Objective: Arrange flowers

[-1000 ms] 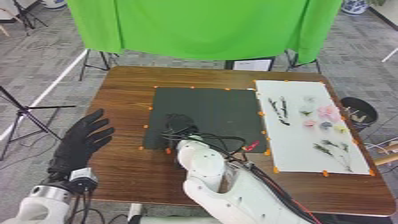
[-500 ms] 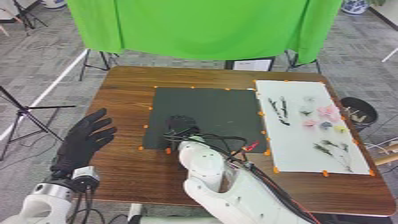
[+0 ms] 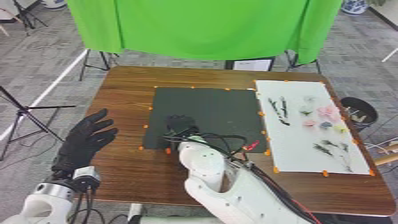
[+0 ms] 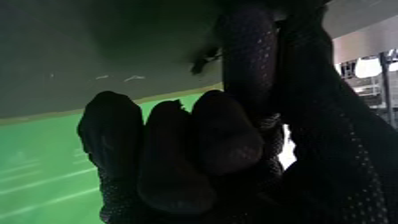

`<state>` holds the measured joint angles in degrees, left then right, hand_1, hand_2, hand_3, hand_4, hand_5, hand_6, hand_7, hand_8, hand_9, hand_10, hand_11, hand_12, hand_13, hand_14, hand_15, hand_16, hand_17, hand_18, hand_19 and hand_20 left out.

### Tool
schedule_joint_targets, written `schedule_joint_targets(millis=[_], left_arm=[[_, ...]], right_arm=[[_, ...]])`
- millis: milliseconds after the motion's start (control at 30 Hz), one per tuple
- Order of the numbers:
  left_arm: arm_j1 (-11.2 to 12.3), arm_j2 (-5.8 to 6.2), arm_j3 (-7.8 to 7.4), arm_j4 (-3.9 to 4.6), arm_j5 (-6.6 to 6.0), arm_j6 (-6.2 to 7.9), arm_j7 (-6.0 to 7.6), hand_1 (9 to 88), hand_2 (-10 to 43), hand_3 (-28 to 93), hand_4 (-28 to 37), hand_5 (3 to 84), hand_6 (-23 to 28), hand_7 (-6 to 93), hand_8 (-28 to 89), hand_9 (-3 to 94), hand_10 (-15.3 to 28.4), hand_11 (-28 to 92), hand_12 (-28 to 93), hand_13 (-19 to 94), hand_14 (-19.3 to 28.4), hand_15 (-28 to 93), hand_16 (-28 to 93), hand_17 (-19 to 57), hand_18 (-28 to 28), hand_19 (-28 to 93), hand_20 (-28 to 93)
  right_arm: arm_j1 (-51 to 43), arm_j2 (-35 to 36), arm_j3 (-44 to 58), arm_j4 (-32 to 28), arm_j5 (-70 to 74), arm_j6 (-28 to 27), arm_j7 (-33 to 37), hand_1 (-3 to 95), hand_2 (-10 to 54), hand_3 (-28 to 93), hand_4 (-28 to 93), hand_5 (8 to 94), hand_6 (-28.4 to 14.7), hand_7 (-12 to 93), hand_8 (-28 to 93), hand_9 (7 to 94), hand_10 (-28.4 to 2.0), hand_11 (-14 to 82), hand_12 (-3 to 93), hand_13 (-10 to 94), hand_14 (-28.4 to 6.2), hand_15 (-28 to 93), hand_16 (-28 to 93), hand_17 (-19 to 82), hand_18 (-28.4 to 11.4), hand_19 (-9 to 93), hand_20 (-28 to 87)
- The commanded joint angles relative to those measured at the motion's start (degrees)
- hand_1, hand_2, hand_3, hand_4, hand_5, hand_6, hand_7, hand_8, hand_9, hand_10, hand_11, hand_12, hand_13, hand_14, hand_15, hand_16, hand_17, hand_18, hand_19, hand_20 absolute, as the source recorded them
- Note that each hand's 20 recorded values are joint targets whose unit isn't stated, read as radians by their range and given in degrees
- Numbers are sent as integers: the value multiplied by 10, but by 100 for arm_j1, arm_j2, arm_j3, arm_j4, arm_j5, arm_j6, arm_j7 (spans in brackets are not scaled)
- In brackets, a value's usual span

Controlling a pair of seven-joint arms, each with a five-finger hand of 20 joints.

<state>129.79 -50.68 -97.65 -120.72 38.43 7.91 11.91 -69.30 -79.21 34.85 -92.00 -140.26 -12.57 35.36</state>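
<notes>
We saw pastel flowers [image 3: 327, 111] spaced on the white rectangular sheet [image 3: 286, 150], likely for easy picking. Black-fabric-gloved right hand [image 3: 182, 125] was over the black rectangular mat [image 3: 222, 112]; grip, we couldn't tell. Black-gloved left hand [image 3: 80, 145] sat aside, fingers apart.

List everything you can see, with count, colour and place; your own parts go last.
Table: one, brown, centre
Mat: one, dark, on the table
Sheet: one, white, right of the mat
Dark stems: a few, sheet's far left part
Blossoms: several, pink, pale and yellow, sheet's right part
Sprigs: several, green, sheet's near part
Markers: many, orange, around mat and sheet
Cloth: one, green, behind the table
Bin: one, black, right of the table
Left hand: one, black-gloved, table's left side
Right hand: one, black-gloved, over the mat
</notes>
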Motion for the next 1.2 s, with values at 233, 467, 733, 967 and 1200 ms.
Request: schedule_joint_targets(millis=[233, 467, 733, 967, 1200], left_arm=[[308, -159, -144, -103, 18, 40, 44, 249, -72, 713, -283, 269, 32, 318, -182, 234, 130, 363, 101, 190, 176, 490, -95, -94, 236, 458, 49], [304, -177, -133, -95, 15, 37, 37, 251, -69, 711, -283, 269, 33, 281, -153, 233, 126, 310, 129, 190, 173, 432, -58, -94, 234, 440, 60], [293, -205, -144, -79, 18, 7, 3, 251, -67, 710, -283, 269, 33, 267, -152, 234, 126, 291, 133, 191, 171, 408, -52, -94, 233, 433, 65], [306, -216, -158, -79, 19, 9, 11, 255, -60, 703, -283, 266, 33, 236, -129, 231, 119, 251, 150, 192, 165, 363, -29, -93, 231, 418, 72], [290, -224, -138, -62, 15, 12, 4, 259, -53, 696, -275, 263, 33, 211, -110, 228, 115, 212, 171, 191, 161, 317, -7, -93, 228, 404, 80]], right_arm=[[117, 231, 111, -441, -94, -294, -17, 232, -57, 708, -238, 819, -9, 379, -77, 867, -68, 650, 541, 824, -79, 846, 436, 534, -226, 932, 743], [76, 310, 204, -568, 83, -210, -238, 216, -52, 735, -215, 806, -13, 374, -71, 855, -75, 646, 543, 808, -86, 847, 437, 513, -228, 932, 741], [-238, 569, 416, -1046, 562, 119, -1335, 297, -6, 876, -151, 583, -25, 424, 125, 667, -118, 630, 649, 646, -126, 870, 429, 330, -230, 932, 645], [-322, 544, 620, -1050, 737, -816, -1636, 267, 14, 932, -44, 629, 21, 294, -92, 591, -132, 553, 757, 561, -148, 876, 434, 254, -235, 880, 630], [-312, 520, 589, -881, 569, -1351, -1631, 204, 111, 932, 38, 609, 39, 188, -121, 529, -143, 576, 779, 547, -161, 892, 438, 242, -240, 869, 637]])
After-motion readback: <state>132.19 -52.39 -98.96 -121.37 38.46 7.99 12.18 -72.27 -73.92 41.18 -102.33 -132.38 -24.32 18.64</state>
